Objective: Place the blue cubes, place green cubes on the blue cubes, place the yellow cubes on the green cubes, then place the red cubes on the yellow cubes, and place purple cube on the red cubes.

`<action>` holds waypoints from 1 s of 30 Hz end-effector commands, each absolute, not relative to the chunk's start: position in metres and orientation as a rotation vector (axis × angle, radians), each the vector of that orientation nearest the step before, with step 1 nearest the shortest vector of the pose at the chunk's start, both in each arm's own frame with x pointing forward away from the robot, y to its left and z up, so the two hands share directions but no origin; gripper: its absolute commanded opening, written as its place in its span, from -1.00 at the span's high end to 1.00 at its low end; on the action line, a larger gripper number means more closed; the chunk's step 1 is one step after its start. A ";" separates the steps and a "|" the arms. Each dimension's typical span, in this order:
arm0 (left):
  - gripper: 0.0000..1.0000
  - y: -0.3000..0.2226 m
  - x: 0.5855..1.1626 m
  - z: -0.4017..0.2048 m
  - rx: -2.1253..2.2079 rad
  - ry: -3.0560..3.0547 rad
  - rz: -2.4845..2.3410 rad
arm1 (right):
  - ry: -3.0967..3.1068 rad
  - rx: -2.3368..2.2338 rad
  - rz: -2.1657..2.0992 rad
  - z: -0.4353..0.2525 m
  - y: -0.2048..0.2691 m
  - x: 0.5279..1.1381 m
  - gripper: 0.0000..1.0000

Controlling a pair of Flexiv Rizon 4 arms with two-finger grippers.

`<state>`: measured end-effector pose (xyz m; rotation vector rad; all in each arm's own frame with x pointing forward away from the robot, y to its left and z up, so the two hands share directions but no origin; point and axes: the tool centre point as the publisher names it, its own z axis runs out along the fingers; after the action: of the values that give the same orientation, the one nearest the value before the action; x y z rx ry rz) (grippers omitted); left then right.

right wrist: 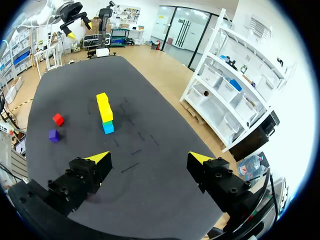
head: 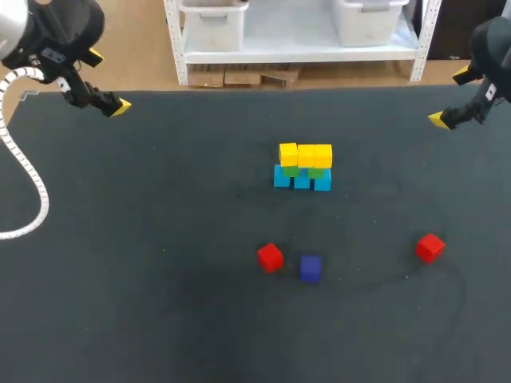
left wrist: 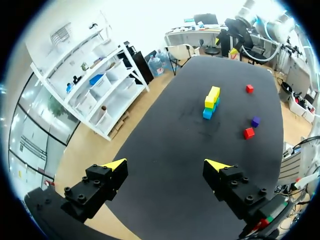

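A small stack stands mid-table: blue cubes (head: 302, 181) at the bottom, green cubes (head: 304, 171) on them, yellow cubes (head: 306, 155) on top. The stack (left wrist: 211, 102) (right wrist: 104, 114) shows far ahead of both grippers. Nearer the front lie a red cube (head: 270, 257), a purple cube (head: 310, 267) beside it, and a second red cube (head: 429, 246) off to the right. My left gripper (head: 108, 80) (left wrist: 166, 165) hangs open at the back left corner, holding nothing. My right gripper (head: 449, 97) (right wrist: 149, 158) hangs open at the back right corner, also holding nothing.
The dark table (head: 144, 263) carries only the cubes. A coiled white cable (head: 24, 171) of my left arm hangs over the table's left side. The table's back edge (head: 263, 89) runs just behind both grippers.
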<state>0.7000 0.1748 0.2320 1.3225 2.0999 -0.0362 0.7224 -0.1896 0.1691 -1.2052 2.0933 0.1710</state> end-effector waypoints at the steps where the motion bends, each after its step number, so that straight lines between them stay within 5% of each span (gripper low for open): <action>1: -1.00 0.178 0.700 0.232 1.317 2.068 -0.066 | 2.091 -1.209 0.179 0.169 -0.191 0.723 -1.00; 30: -1.00 0.178 0.700 0.232 1.317 2.068 -0.066 | 2.271 -1.396 0.227 0.132 -0.170 0.713 -1.00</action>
<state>0.7006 0.1767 0.2322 1.3148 2.0730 -0.0623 0.7042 -0.1735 0.1288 -1.3594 2.2347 0.1886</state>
